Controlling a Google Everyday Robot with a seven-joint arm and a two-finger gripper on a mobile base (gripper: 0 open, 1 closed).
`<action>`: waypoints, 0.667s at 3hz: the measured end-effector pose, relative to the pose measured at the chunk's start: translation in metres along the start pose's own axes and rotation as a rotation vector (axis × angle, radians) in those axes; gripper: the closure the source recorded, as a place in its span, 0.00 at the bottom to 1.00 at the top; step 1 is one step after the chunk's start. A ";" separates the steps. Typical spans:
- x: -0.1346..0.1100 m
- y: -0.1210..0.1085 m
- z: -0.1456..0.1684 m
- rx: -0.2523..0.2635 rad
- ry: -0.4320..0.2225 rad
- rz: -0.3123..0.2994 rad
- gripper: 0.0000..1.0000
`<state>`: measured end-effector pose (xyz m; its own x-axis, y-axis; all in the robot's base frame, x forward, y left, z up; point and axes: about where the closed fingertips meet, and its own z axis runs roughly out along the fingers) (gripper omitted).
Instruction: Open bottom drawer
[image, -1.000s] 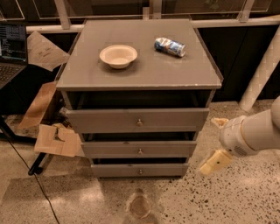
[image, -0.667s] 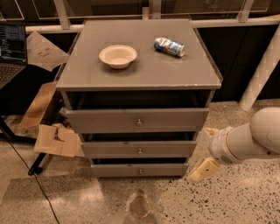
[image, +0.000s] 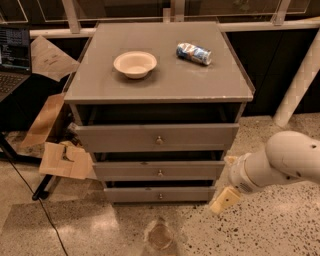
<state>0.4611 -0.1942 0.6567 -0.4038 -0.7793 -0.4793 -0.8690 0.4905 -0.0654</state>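
Hovering gripper (image: 227, 181) flanks bottom drawer (image: 134, 194)'s right edge.

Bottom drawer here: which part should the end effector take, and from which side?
On the bottom drawer, grip the small round knob centred on its flat front, coming straight from the front; nothing else protrudes. The end effector sits low, right of the cabinet.

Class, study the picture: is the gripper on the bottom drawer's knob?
No: the gripper sits by the right end of the bottom drawer, well away from the knob at its centre.
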 end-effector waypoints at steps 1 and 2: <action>0.009 0.011 0.015 0.001 -0.032 0.006 0.00; 0.049 0.031 0.068 -0.019 -0.053 0.084 0.00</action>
<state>0.4338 -0.1901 0.5713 -0.4604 -0.7138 -0.5277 -0.8380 0.5457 -0.0070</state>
